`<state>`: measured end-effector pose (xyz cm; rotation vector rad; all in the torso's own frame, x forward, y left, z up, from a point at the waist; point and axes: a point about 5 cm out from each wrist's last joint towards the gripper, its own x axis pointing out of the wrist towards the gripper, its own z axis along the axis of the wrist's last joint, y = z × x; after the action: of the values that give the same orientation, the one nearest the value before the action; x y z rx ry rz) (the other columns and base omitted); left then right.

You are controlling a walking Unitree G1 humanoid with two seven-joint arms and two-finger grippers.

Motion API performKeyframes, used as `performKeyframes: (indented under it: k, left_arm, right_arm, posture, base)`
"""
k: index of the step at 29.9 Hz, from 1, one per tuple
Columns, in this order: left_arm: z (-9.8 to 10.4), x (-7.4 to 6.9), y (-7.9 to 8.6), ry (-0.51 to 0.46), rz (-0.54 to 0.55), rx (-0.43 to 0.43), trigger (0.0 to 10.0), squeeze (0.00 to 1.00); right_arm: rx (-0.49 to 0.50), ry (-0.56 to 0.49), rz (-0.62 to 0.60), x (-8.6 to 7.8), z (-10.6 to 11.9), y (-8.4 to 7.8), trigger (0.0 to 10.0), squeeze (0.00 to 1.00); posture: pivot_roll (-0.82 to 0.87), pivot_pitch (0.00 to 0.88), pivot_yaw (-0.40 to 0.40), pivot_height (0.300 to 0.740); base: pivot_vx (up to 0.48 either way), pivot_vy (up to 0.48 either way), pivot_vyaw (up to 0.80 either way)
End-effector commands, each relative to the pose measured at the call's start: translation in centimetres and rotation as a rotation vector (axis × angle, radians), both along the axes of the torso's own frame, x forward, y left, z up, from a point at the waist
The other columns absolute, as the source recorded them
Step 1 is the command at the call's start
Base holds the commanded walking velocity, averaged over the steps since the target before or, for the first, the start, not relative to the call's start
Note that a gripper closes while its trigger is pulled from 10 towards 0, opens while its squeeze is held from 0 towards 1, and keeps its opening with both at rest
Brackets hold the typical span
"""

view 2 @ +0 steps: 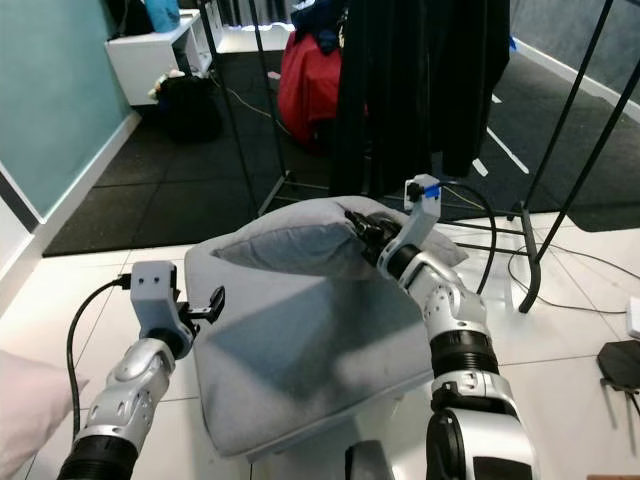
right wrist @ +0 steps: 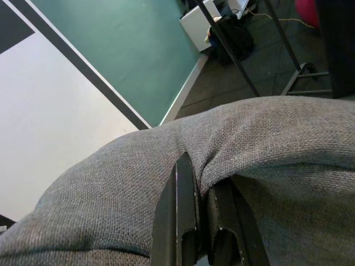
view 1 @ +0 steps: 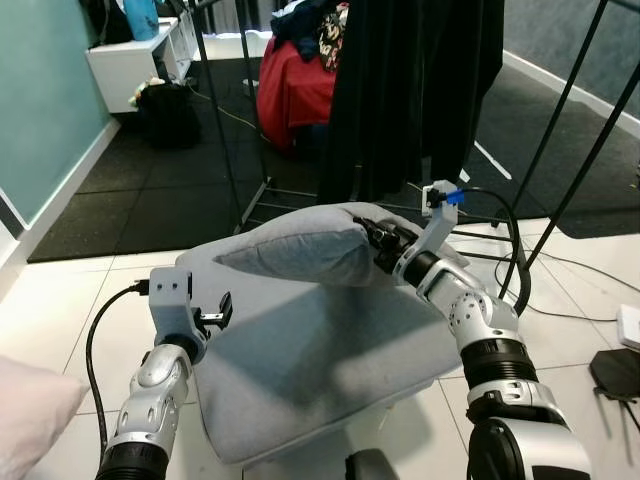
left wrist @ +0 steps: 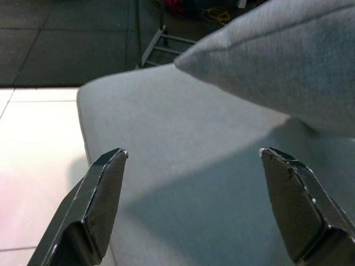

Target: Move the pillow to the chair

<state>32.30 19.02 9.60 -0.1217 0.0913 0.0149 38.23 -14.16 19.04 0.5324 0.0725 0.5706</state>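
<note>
The grey fabric pillow point(view 1: 300, 248) is held up over the back part of the grey upholstered chair seat point(view 1: 310, 370), one corner sticking out toward the robot's left and casting a shadow on the cushion. The right gripper point(right wrist: 201, 191) has its two black fingers pinched tight on a fold of the pillow fabric at the pillow's right end. The left gripper point(left wrist: 194, 166) sits just beside the seat's left edge, fingers spread wide with nothing between them, pointing in over the cushion. Past the chair there's a black metal clothes rack point(view 1: 225, 130) with dark black garments point(view 1: 420, 80) hanging, a red bag point(view 1: 290, 90) on the dark floor, and a teal wall point(view 1: 45, 90) on the left.
</note>
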Motion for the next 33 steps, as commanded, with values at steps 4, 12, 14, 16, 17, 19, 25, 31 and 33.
performKeyframes:
  k: [4, 12, 14, 16, 17, 19, 25, 31, 33]
  left_arm:
    - [-0.6, -0.3, 0.1, 0.022, 0.001, 0.005, 10.0, 0.0]
    - [-0.6, -0.4, -0.1, 0.021, -0.008, 0.004, 10.0, 0.0]
    - [-0.6, -0.4, -0.1, 0.022, -0.01, 0.005, 10.0, 0.0]
    - [-0.6, -0.4, -0.1, 0.022, -0.012, 0.006, 10.0, 0.0]
    - [-0.6, -0.4, -0.1, 0.022, -0.012, 0.006, 10.0, 0.0]
    - [-0.9, -0.5, 0.1, 0.035, -0.008, 0.01, 10.0, 0.0]
    - [-1.6, -0.9, 0.5, 0.08, 0.003, 0.024, 10.0, 0.0]
    - [-1.7, -1.4, 0.7, 0.068, 0.008, 0.021, 10.0, 0.0]
    - [-1.7, -1.4, 0.7, 0.07, 0.003, 0.031, 10.0, 0.0]
  right_arm:
    - [0.024, -0.069, 0.002, -0.1, 1.4, 0.1, 0.0, 0.0]
    - [0.027, -0.072, -0.001, -0.1, 1.5, 0.0, 0.0, 0.0]
    - [0.027, -0.072, -0.002, -0.2, 1.5, 0.0, 0.0, 0.0]
    - [0.027, -0.071, -0.002, -0.2, 1.4, 0.0, 0.0, 0.0]
    - [0.027, -0.071, -0.002, -0.2, 1.4, 0.0, 0.0, 0.0]
    - [0.027, -0.07, -0.002, -0.2, 1.4, 0.0, 0.0, 0.0]
    - [0.026, -0.07, -0.003, -0.2, 1.4, -0.1, 0.0, 0.0]
    - [0.02, -0.072, -0.008, -0.1, 1.3, -0.1, 0.0, 0.0]
    - [0.014, -0.072, -0.012, -0.1, 1.2, -0.2, 0.0, 0.0]
  posture:
    - [-0.24, 0.016, 0.031, 0.64]
    - [-0.23, 0.018, 0.034, 0.66]
    - [-0.23, 0.016, 0.035, 0.665]
    - [-0.23, 0.017, 0.035, 0.67]
    - [-0.23, 0.017, 0.035, 0.67]
    - [-0.23, 0.015, 0.036, 0.68]
    - [-0.23, 0.014, 0.035, 0.695]
    - [-0.23, 0.012, 0.033, 0.72]
    - [-0.22, 0.013, 0.031, 0.73]
  base:
    - [0.0, 0.0, 0.0]
    - [0.0, 0.0, 0.0]
    - [0.0, 0.0, 0.0]
    - [0.0, 0.0, 0.0]
    - [0.0, 0.0, 0.0]
    - [0.0, 0.0, 0.0]
    - [-0.32, 0.0, 0.0]
    - [-0.24, 0.0, 0.0]
    - [0.0, 0.0, 0.0]
